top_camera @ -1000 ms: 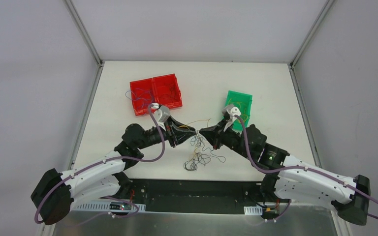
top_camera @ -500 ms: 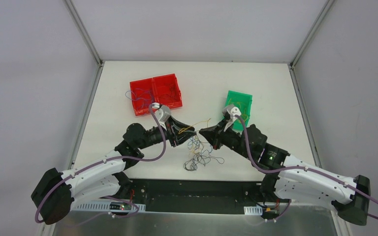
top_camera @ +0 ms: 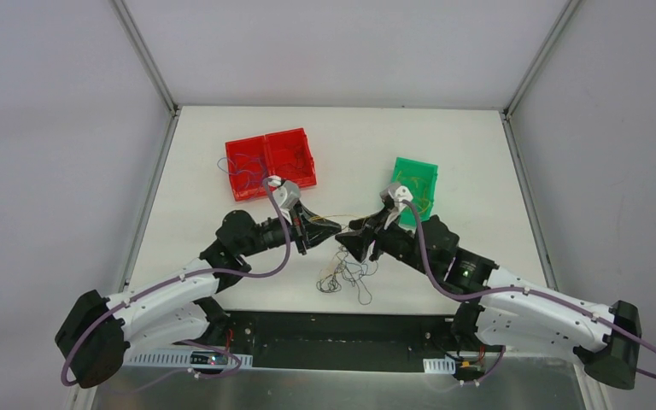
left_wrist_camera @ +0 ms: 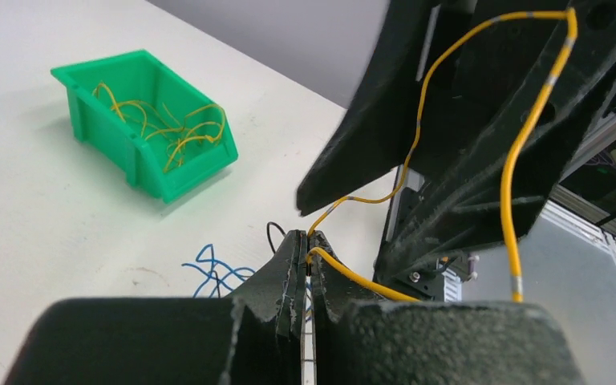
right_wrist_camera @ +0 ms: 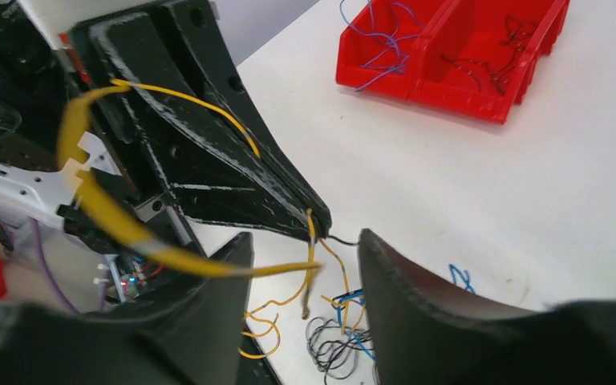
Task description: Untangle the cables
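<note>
Left wrist view showed you mid-extraction: left gripper (left_wrist_camera: 305,239) clamped on one thin yellow wire (left_wrist_camera: 521,156), right gripper (right_wrist_camera: 305,241) parted around it, above the tangled hair-thin cables (top_camera: 342,278) near the green plastic bin (top_camera: 417,173); the next move probably called for a slow pull clear.

A white table (top_camera: 478,154) stands between plain grey walls (top_camera: 51,128).

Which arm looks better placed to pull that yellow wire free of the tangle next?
Left, probably: the left end effector is shut on the yellow wire beside the tangle, while the right end effector stands open, gripping nothing.
</note>
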### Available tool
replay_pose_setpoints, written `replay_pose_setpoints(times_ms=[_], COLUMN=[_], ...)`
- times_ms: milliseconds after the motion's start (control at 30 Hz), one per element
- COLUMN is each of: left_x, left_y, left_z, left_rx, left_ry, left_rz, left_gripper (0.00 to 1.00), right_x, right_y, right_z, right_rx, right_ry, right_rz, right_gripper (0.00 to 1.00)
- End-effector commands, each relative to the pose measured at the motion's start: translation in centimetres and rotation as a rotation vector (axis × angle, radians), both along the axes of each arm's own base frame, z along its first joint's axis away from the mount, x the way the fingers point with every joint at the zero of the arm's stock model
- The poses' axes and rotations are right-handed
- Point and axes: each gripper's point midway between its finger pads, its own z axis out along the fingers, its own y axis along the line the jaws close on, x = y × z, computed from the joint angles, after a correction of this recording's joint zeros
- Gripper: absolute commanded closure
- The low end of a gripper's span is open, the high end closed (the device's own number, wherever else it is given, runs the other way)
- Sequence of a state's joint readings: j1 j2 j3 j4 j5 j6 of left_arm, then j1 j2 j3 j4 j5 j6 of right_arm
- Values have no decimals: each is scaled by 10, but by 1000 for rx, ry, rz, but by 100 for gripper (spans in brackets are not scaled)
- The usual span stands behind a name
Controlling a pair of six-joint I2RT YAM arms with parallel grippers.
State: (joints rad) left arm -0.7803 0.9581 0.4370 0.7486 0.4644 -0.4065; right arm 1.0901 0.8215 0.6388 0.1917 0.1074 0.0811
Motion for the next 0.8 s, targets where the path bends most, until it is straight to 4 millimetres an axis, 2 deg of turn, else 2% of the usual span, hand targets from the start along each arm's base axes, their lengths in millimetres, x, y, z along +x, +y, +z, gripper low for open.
replay_pose_setpoints(times_ms=[0, 67, 200, 267, 433, 500, 567, 600, 700, 767], left_x=[-6, 0, 0, -4, -13, -14, -15, -17, -21, -21], left_y=[10, 18, 34, 39, 43, 44, 47, 48, 51, 53], left_z=[36, 36, 46, 50, 59, 63, 66, 67, 71, 72], left_rx=[-82, -78, -122, -141, -174, -185, -202, -210, -233, -237], left_ry=[-89, -74, -106, -119, -139, -139, -132, -131, -131, -140], left_rz=[28, 90, 159, 161, 140, 138, 147, 145, 139, 148], left_gripper=[100, 100, 100, 100, 100, 100, 100, 100, 100, 100], right_x=[-1, 6, 10, 7, -3, 5, 24, 32, 44, 48], right_y=[6, 2, 6, 16, 44, 45, 40, 38, 37, 36], right_z=[1, -9, -27, -36, -55, -65, -76, -81, -88, -88], right_rx=[17, -10, -40, -51, -105, -143, -193, -214, -245, -244], right_ry=[-34, -48, -64, -56, -37, -24, -19, -13, 1, 5], right_rz=[27, -7, -12, 29, 165, 134, 29, -22, -81, -106], right_gripper=[33, 22, 14, 14, 22, 23, 24, 28, 60, 90])
